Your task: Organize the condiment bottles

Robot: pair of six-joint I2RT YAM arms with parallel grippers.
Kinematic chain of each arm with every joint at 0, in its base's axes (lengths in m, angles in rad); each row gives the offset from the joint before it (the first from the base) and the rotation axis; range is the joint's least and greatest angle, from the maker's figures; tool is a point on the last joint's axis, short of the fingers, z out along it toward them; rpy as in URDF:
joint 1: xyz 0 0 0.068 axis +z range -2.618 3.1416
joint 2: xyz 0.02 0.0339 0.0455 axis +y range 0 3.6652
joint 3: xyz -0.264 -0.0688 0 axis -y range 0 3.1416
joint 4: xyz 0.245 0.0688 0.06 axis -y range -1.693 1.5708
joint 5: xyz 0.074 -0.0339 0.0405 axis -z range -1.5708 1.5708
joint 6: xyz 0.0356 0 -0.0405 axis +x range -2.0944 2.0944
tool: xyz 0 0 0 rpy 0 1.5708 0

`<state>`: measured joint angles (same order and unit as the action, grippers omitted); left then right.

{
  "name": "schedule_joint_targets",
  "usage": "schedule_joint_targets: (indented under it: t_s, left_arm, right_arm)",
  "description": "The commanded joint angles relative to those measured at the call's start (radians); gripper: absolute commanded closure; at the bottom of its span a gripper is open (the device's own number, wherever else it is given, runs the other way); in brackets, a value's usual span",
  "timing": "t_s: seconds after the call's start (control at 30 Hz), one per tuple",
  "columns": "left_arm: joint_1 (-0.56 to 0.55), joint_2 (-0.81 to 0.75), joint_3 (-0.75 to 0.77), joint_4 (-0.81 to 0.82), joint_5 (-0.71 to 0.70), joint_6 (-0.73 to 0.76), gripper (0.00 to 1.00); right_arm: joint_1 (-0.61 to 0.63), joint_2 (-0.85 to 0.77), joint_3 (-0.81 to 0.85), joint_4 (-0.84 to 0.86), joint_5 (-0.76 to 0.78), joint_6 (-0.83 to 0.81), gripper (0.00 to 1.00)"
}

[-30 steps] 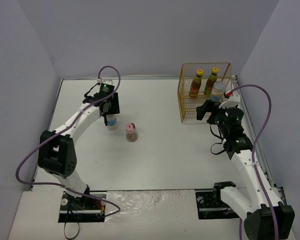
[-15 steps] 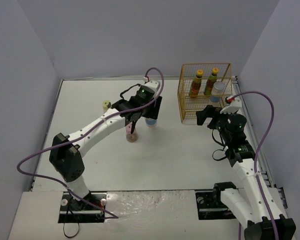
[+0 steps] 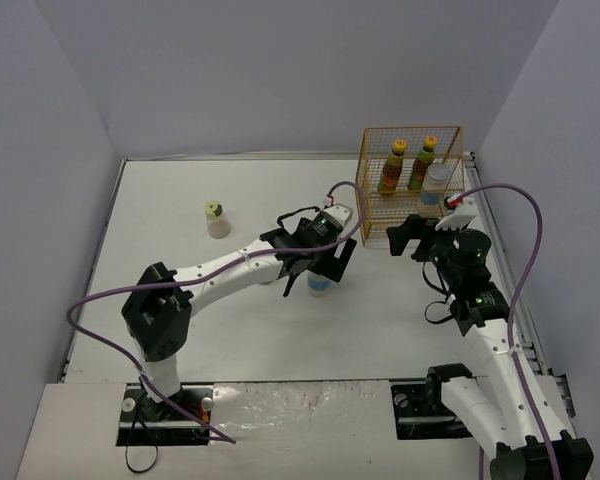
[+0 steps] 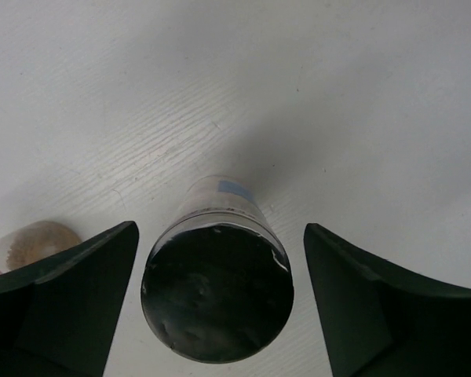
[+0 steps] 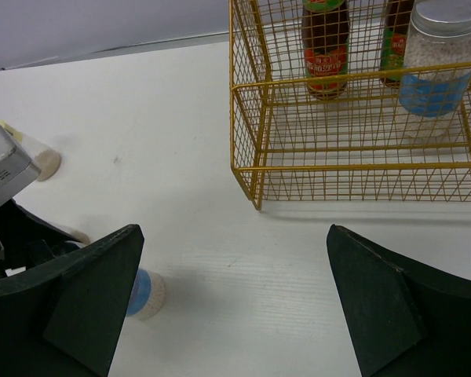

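Top: left gripper (image 3: 323,264) has swung in from upper left and set the silver-lidded bottle (image 3: 319,286) mid-frame, left of the basket (image 3: 361,190).
Left wrist: jaws now apart, gaps either side of the lid. Bottle released, standing upright.
Right wrist: right gripper (image 5: 231,232) spread wide, empty, facing the basket. It probably loads this bottle next.

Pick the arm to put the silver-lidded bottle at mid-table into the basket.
Right. The right gripper is open and empty beside the yellow wire basket, facing the bottle. The left gripper, jaws open around the bottle, is on a still-bent arm.
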<state>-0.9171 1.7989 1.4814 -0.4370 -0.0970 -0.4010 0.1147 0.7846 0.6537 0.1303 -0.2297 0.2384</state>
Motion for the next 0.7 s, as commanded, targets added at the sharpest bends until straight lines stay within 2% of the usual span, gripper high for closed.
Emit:
schedule_joint_targets:
  t_s: [0.0,0.1,0.2,0.33,0.43,0.67]
  left_arm:
    - [0.004,-0.078,0.001,0.097,-0.023,-0.032,0.12]
    - [0.003,-0.093,-0.004,0.097,-0.021,-0.041,0.05]
    - [0.004,-0.134,-0.012,0.092,-0.036,-0.046,0.03]
    - [0.024,-0.222,-0.035,0.089,-0.085,-0.047,0.03]
    - [0.061,-0.313,-0.062,0.090,-0.107,-0.048,0.03]
    - [0.270,-0.525,-0.212,0.061,-0.118,-0.058,0.03]
  right_arm:
    - [0.021,0.025,0.011,0.057,-0.035,-0.026,0.00]
    - [0.043,0.043,0.015,0.058,-0.037,-0.036,0.00]
    - [0.069,0.058,0.022,0.063,-0.037,-0.051,0.00]
    - [0.156,0.095,0.044,0.056,-0.007,-0.084,0.00]
    - [0.279,0.145,0.065,0.052,0.073,-0.116,0.00]
    - [0.488,0.283,0.099,0.107,0.164,-0.155,0.00]
